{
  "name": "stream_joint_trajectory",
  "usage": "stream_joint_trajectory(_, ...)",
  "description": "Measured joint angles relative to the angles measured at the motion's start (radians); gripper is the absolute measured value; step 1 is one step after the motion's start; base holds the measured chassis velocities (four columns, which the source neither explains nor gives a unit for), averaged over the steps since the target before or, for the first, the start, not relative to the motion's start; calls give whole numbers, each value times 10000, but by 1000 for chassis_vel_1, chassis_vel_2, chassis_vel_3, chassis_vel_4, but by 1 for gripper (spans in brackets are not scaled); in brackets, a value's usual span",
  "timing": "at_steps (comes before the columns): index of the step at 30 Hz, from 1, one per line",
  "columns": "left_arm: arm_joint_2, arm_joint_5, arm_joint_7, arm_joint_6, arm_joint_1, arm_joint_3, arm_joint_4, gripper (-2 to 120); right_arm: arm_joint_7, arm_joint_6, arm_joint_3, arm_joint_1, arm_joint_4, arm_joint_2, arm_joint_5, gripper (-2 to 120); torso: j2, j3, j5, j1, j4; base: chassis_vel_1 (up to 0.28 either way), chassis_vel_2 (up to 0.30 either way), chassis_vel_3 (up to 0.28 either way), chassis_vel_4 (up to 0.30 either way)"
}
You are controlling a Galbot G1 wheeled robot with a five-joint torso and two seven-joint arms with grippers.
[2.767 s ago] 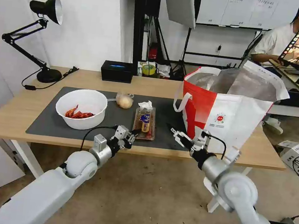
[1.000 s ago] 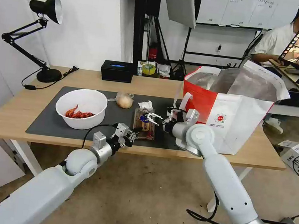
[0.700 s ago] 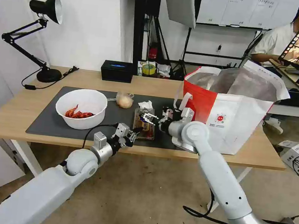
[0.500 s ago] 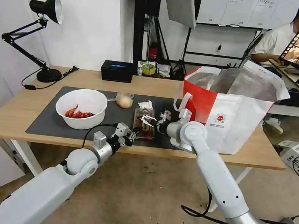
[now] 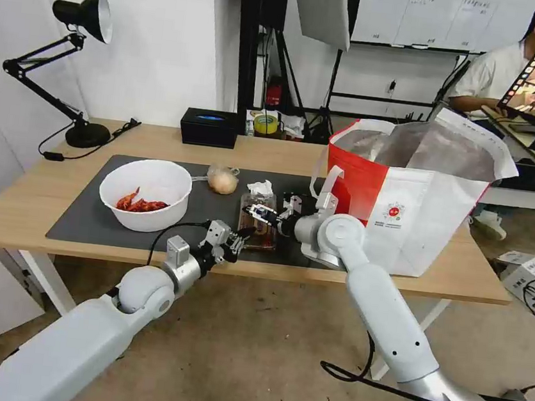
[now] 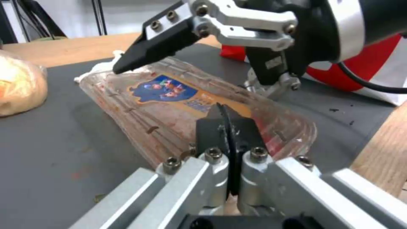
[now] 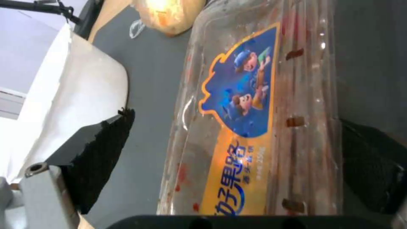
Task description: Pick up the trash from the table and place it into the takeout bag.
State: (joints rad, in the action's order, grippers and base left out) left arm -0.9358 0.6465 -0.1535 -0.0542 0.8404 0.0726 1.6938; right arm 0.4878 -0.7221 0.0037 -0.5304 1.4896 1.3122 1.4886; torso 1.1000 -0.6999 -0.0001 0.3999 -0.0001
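On the dark grey mat [image 5: 85, 221] of the light wood table [image 5: 23, 198], nothing has reached the bag yet — we judge the task barely begun. Our right gripper [image 5: 259, 213] hovers over the clear hinged food tray with a blue-and-yellow label [image 5: 258, 222], jaws spread to either side of it and not yet closed. Our left gripper [image 5: 232, 241] waits at the tray's near end, fingers pressed together on its edge. Left to collect: the white round plastic bowl of red crayfish shells [image 5: 145, 194], the small clear bag with a beige lump [image 5: 222, 181] and the crumpled white tissue [image 5: 260, 188]. Beside them the white-and-red insulated takeout bag [image 5: 409, 204] stands open — foil lining showing.
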Motion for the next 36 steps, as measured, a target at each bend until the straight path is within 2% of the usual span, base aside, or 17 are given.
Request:
stream_joint_trajectory(19,-11,5,-39,16,30,-32,67,0,-33,21,-328,296,-408,195,-32,100,1,1,0,-1,-2,0,0,0,0)
stream_joint_trajectory(26,5,34,-42,27,14,-45,89,0,-25,26,-335,260,-400,121,-27,84,2,2,0,-1,-2,0,0,0,0)
stream_joint_trajectory(29,-11,51,-42,31,3,-42,91,0,-24,30,-313,188,-368,68,-30,69,1,0,0,-1,-3,0,0,0,0)
stream_joint_trajectory(30,-11,51,-42,31,3,-42,91,0,-24,30,-313,188,-368,68,-30,69,1,0,0,-1,-3,0,0,0,0)
stream_joint_trajectory(33,-25,56,-41,32,12,-39,116,0,-14,33,-293,124,-345,19,-33,53,1,0,0,0,-3,0,0,0,0)
stream_joint_trajectory(35,-25,57,-41,34,19,-38,124,0,-10,33,-289,111,-340,12,-34,51,1,-1,0,0,-2,0,0,0,0)
stream_joint_trajectory(36,-25,65,-42,39,36,-46,146,0,-9,33,-281,89,-324,2,-32,44,0,-2,1,1,2,0,0,0,0)
